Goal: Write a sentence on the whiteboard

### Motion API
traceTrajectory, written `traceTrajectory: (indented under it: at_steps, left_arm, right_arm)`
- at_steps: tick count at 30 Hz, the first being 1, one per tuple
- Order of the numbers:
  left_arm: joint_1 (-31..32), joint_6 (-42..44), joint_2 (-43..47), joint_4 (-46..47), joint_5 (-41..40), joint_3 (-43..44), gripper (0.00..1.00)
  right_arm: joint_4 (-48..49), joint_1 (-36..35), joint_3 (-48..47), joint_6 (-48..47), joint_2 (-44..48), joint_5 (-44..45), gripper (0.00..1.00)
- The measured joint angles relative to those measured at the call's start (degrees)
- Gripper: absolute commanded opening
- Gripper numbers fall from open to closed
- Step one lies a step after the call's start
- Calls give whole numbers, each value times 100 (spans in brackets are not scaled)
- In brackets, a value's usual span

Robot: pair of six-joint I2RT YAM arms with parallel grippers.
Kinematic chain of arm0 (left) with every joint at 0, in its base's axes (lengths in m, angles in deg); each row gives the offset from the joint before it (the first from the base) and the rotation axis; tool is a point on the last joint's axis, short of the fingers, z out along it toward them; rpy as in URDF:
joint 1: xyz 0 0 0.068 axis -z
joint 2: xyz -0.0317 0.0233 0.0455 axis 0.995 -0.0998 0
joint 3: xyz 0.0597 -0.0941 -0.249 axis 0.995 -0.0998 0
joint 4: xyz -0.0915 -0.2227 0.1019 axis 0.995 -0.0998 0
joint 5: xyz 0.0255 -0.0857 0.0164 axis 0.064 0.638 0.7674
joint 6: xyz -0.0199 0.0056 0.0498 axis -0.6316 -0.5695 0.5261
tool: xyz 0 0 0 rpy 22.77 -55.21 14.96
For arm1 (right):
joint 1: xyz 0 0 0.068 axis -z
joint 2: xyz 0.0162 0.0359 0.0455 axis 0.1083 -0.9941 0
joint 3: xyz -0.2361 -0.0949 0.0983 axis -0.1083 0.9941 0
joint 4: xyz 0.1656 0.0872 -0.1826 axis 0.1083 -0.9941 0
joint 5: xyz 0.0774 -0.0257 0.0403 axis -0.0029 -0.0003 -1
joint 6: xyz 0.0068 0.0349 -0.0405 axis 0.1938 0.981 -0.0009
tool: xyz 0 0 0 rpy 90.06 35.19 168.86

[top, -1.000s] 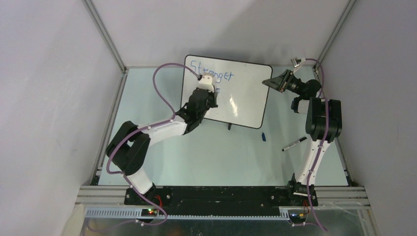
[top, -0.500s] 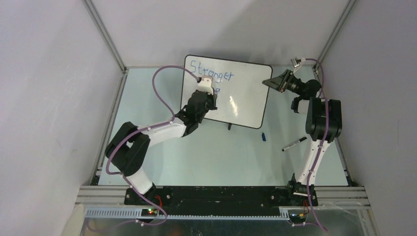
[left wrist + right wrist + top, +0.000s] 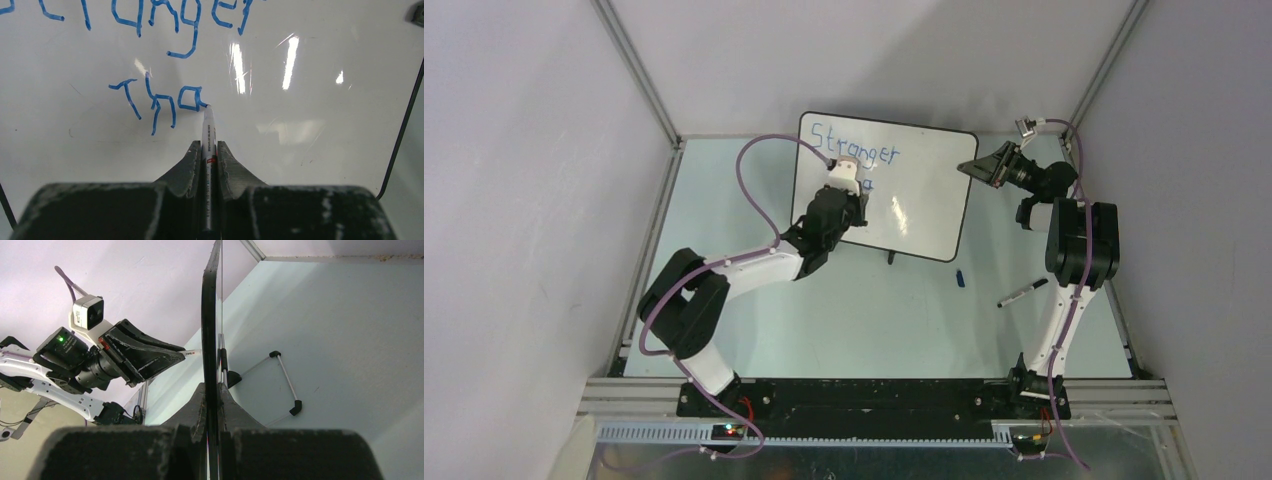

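Marker (image 3: 208, 125) pinched in closed L tool (image 3: 207, 146), tip on whiteboard (image 3: 325, 100).

top: overhead, far | left wrist: close, facing whiteboard (image 3: 325, 150) | right wrist: whiteboard edge-on

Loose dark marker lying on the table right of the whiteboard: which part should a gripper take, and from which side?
I'd take the marker at mid-barrel, straight from above, fingers closing across its thin width. It lies flat on the table, slanted, with bare surface along both long sides; the small blue cap lies apart from it.
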State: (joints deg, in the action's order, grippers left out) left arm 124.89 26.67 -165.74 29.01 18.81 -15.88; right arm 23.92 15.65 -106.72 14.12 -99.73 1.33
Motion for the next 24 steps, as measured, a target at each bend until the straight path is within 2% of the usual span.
traceTrajectory:
  at_steps: [24]
  left_arm:
    - [15, 205, 144, -238, -2, 28, 0]
  right_arm:
    - [0, 0, 0, 0, 11, -2, 0]
